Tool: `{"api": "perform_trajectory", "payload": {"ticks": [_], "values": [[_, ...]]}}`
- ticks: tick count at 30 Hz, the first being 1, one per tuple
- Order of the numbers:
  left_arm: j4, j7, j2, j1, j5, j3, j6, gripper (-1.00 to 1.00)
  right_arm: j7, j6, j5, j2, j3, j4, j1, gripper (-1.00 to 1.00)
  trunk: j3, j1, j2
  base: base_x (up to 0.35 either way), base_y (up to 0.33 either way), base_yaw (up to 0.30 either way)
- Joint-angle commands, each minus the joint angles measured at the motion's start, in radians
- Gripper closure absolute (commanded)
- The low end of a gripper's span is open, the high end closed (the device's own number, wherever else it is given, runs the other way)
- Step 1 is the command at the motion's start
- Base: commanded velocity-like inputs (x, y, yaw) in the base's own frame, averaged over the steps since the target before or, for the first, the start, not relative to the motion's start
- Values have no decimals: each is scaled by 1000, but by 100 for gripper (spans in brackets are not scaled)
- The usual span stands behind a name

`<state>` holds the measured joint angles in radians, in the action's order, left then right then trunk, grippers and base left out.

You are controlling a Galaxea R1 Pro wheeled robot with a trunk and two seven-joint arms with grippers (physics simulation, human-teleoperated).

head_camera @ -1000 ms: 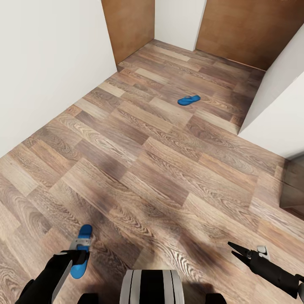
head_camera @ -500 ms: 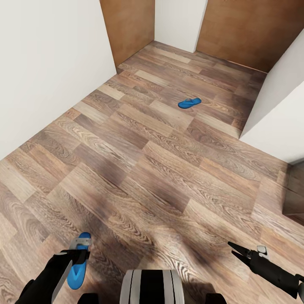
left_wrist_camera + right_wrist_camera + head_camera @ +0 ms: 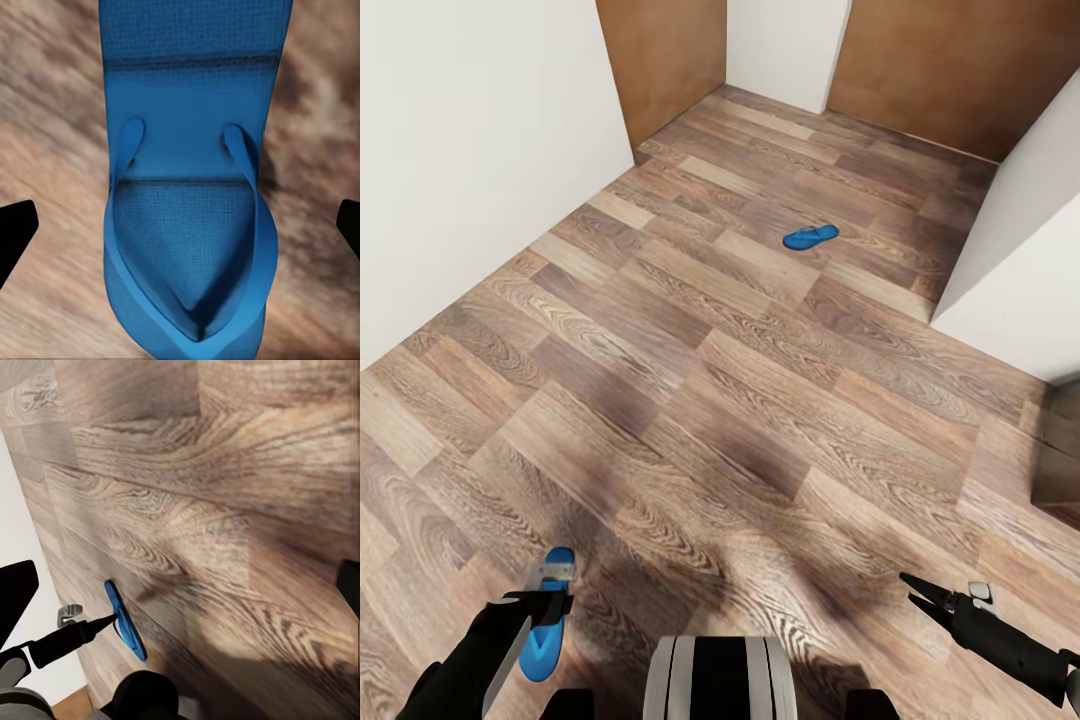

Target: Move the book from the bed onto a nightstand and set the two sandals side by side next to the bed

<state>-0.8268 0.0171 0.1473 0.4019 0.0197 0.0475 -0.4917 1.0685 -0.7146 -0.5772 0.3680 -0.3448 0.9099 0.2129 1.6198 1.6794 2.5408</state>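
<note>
Head view over a light-brown wood-plank floor point(image 3: 740, 400) bounded by white walls point(image 3: 470, 150) and brown wooden doors point(image 3: 950, 70). One blue sandal point(image 3: 546, 620) sits at the left gripper point(image 3: 548, 598), near the lower left corner, its toe end pointing toward the robot; in the head view the gripper's dark fingers cross it about mid-length. In the left wrist view the same sandal point(image 3: 191, 210) lies sole-down with the thong straps uppermost, between two dark fingertips point(image 3: 15, 236) that stand well apart at the frame edges — the claw is wide open around the sandal, with a gap showing on both sides, so nothing is clamped. Whether the sandal rests on the floor or is lifted off it cannot be told.

The second sandal point(image 3: 811, 236) lies flat on the floor far ahead, near the doors and well apart from the first.

The right gripper point(image 3: 922, 590) hangs at the lower right, above bare planks, its fingers parted in a narrow V and holding nothing. The right wrist view shows the first sandal point(image 3: 124, 619) edge-on beside the left arm's fingers — and grained floor point(image 3: 225, 510).
</note>
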Motion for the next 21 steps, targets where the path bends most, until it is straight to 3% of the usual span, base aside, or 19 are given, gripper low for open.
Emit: {"api": "perform_trajectory", "payload": {"ticks": [1, 7, 16, 21], "values": [[-2, 1, 0, 0, 2, 0, -5, -100, 1, -6, -4, 0, 0, 0, 0, -100, 5, 0, 0, 0, 0, 0], [-2, 1, -1, 0, 2, 0, -5, -100, 1, -6, -4, 0, 0, 0, 0, -100, 28, 3, 2, 0, 0, 0], [-2, 1, -1, 0, 2, -1, -5, -100, 1, -6, -4, 0, 0, 0, 0, -100, 28, 3, 2, 0, 0, 0], [-2, 1, -2, 0, 2, -1, -5, -100, 1, -6, -4, 0, 0, 0, 0, -100, 47, 5, 3, 0, 0, 0]]}}
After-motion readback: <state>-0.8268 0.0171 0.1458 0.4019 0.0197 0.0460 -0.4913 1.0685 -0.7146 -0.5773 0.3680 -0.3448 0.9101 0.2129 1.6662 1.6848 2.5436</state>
